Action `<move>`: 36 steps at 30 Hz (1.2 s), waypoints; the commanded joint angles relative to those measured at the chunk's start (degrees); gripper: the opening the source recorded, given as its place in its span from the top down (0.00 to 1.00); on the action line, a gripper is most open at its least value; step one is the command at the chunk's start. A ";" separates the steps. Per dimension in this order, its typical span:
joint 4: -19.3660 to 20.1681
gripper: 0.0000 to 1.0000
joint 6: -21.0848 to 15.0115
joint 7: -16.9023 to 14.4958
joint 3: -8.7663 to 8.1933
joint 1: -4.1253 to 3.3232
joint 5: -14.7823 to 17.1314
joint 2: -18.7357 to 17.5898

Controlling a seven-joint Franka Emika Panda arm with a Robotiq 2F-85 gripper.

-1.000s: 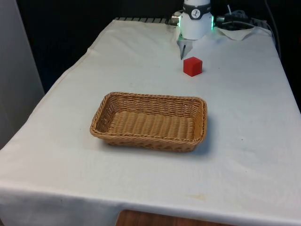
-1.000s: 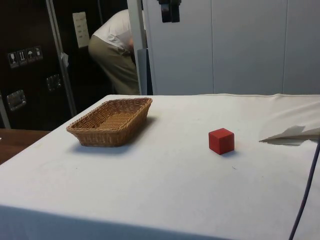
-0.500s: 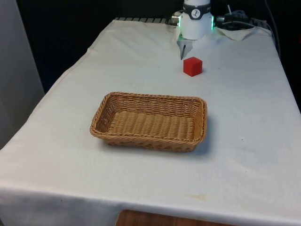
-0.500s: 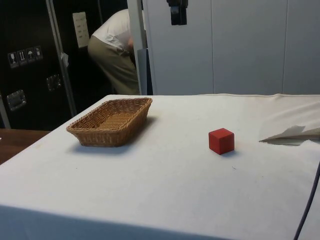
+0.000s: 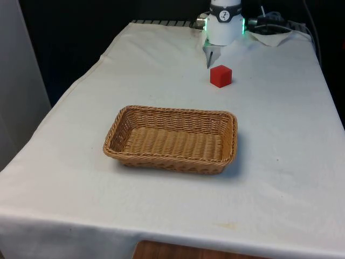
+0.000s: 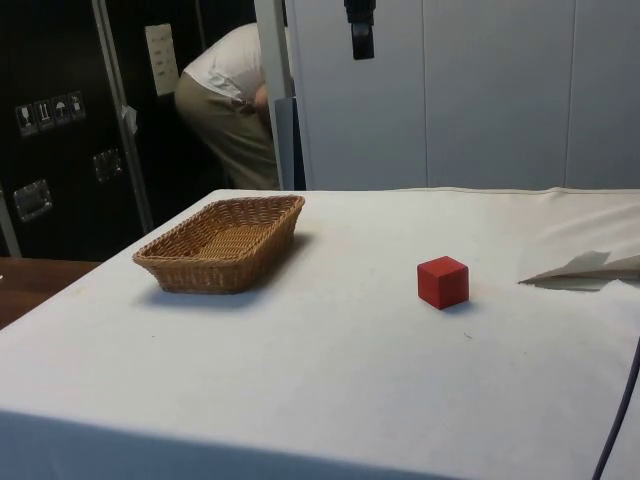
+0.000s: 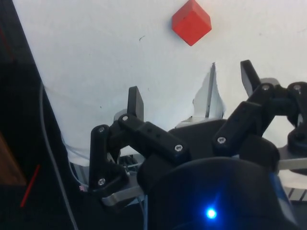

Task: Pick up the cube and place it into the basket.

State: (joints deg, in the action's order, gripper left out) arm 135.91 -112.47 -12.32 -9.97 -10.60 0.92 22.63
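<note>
A red cube (image 5: 221, 76) (image 6: 443, 282) rests on the white cloth near the robot's base, apart from the wicker basket (image 5: 172, 110) (image 6: 220, 245), which holds nothing. My gripper (image 6: 361, 50) hangs high above the table in the side view, over the stretch between basket and cube. In the wrist view the gripper (image 7: 192, 88) is open, its fingers (image 7: 135, 101) spread wide with nothing between them, and the cube (image 7: 191, 22) lies far below and ahead of them.
A raised fold of cloth (image 6: 585, 268) (image 5: 207, 54) lies close to the cube on the robot's side. A person (image 6: 235, 110) bends over behind the table's basket end. A cable (image 6: 615, 420) hangs at the table's near corner in the side view.
In the side view the gripper has shifted right, from nearer the basket towards the cube's side, staying high. Cube and basket have not moved.
</note>
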 commanded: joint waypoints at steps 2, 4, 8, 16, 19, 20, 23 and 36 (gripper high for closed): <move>0.40 0.00 -0.69 -1.38 0.00 -0.11 -0.06 0.00; 0.46 0.00 -0.69 -1.78 0.00 -0.11 -0.06 -0.06; 0.80 0.00 -0.97 -3.78 0.00 -0.11 -0.06 -0.17; 1.55 0.00 -1.20 -6.47 0.23 -0.17 -0.06 0.06; 1.83 0.00 -1.26 -7.33 0.34 -0.11 -0.11 0.17; 1.95 0.00 -1.32 -7.62 0.40 -0.11 -0.11 0.29; 2.35 0.00 -1.49 -8.31 0.57 -0.11 -0.17 0.52; 4.30 0.00 -2.23 -11.63 0.97 -0.11 -0.17 1.78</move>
State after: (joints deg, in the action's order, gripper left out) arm 139.80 -114.08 -24.18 -9.11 -10.66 0.92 24.01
